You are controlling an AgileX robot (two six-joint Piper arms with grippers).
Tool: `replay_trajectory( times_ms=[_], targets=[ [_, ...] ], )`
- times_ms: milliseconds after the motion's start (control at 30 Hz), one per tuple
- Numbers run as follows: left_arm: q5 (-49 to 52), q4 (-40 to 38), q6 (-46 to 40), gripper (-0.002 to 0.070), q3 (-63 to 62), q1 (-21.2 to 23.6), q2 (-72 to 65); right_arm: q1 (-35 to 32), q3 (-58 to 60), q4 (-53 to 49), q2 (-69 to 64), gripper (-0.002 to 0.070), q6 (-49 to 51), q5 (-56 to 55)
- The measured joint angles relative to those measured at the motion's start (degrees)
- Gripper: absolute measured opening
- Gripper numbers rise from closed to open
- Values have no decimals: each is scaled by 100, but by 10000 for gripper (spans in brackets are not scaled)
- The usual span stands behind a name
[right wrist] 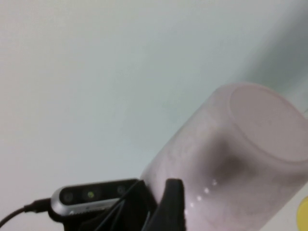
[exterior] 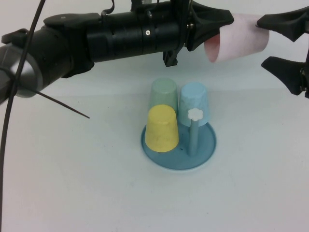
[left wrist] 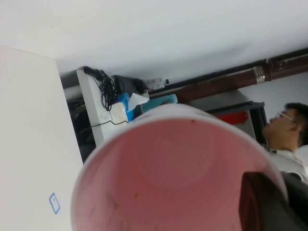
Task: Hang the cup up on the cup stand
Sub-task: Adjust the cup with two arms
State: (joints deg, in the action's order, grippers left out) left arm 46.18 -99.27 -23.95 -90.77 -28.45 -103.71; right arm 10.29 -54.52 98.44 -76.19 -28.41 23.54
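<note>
The pale pink cup (exterior: 239, 36) hangs on its side high over the far part of the table, mouth toward the left arm. My left gripper (exterior: 219, 34) is shut on its rim; in the left wrist view one black finger (left wrist: 262, 204) shows inside the cup (left wrist: 168, 173). My right gripper (exterior: 260, 42) stands open at the cup's base end, its upper finger at the cup and its lower finger clear below. The right wrist view shows the cup (right wrist: 231, 154) obliquely from the side. The teal cup stand (exterior: 207, 145) sits below at mid-table, its white flower knob (exterior: 195, 115) on a bare post.
Three upturned cups stand on the stand: yellow (exterior: 161, 128) at the front, light blue (exterior: 194, 104) and pale green (exterior: 163, 94) behind. The left arm (exterior: 120, 36) stretches across the far side. A thin black cable (exterior: 63, 106) hangs in the air at left.
</note>
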Motion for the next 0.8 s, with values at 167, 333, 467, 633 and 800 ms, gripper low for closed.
replay_trajectory(
  times_ms=[167, 333, 467, 633, 800],
  targets=[
    [108, 0, 0, 10, -26, -95, 0, 0, -13, 0, 0, 661, 186, -93],
    [93, 22, -107, 11, -278, -340, 0, 0, -182, -11, -9, 661, 292, -137],
    [71, 22, -199, 11, -412, -370, 0, 0, -324, -1, -9, 661, 317, -170],
    [107, 10, -306, 10, -421, -370, 0, 0, -394, -1, -23, 661, 331, -170],
    [153, 45, -551, 11, -504, -370, 0, 0, -406, 8, -36, 661, 386, -116]
  ],
)
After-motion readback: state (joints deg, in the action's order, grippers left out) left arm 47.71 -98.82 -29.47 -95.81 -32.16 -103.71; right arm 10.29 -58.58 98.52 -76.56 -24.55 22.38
